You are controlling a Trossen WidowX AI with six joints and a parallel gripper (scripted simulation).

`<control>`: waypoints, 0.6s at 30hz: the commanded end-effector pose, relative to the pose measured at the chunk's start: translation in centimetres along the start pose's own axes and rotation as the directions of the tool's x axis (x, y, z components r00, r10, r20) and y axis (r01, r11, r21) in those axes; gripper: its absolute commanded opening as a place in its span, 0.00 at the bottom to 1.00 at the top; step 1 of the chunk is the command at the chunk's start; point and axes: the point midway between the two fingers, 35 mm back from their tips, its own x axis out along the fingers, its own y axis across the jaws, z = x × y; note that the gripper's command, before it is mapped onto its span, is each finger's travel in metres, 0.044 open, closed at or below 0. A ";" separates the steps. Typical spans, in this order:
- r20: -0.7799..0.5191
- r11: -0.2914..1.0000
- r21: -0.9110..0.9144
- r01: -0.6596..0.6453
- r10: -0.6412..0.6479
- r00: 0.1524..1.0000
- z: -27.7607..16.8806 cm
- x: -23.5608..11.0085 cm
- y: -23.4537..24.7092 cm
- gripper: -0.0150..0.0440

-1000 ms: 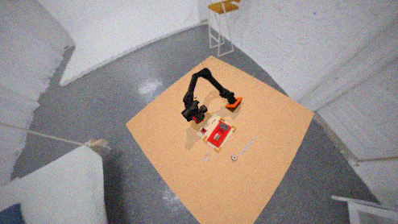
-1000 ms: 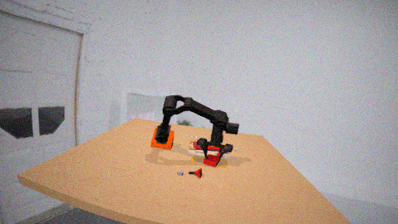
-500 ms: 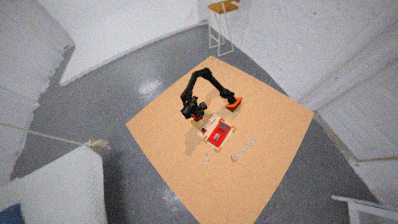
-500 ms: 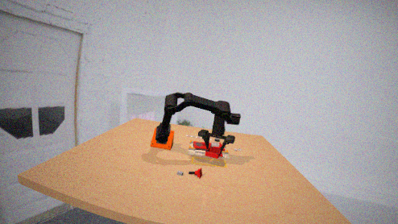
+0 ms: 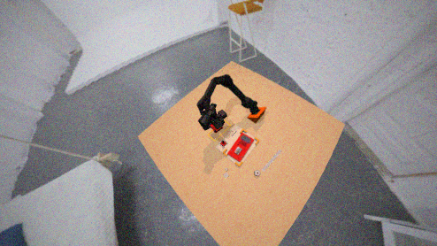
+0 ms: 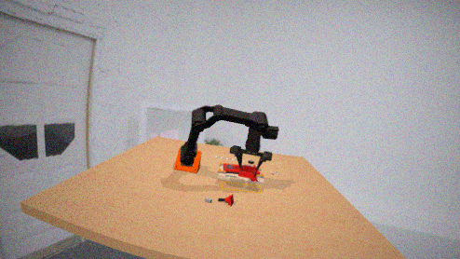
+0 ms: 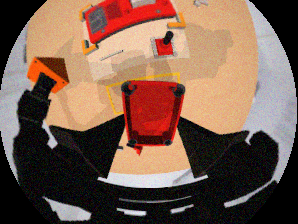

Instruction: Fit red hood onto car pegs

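Note:
The red hood [image 7: 152, 106] [image 5: 215, 128] sits between my fingers, with dark corner holes showing in the wrist view. My gripper [image 7: 152, 117] [image 5: 213, 123] [image 6: 250, 165] is shut on the hood and holds it just above a yellow-outlined patch [image 7: 172, 76] of the table. The red car chassis [image 7: 129, 8] [image 5: 241, 146] [image 6: 229, 168] rests in its jig beyond the hood, apart from it. In the exterior view the hood and chassis overlap, and I cannot tell them apart. The pegs are too small to make out.
A small red piece with a black stem [image 7: 165, 44] [image 5: 223, 143] lies between hood and chassis. The orange arm base [image 5: 256, 114] [image 6: 187, 163] [image 7: 48, 70] stands behind. A red funnel-shaped part [image 6: 227, 200], a small grey piece [image 6: 208, 200] and a white wheel-like piece [image 5: 256, 172] lie loose on the table.

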 end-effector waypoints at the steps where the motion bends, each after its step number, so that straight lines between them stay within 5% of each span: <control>1: 0.000 0.996 -0.088 0.002 -0.002 1.000 0.0 0.0 -0.1 0.25; 18: -0.001 0.858 -0.514 0.001 -0.002 1.000 0.1 -0.1 -0.4 0.25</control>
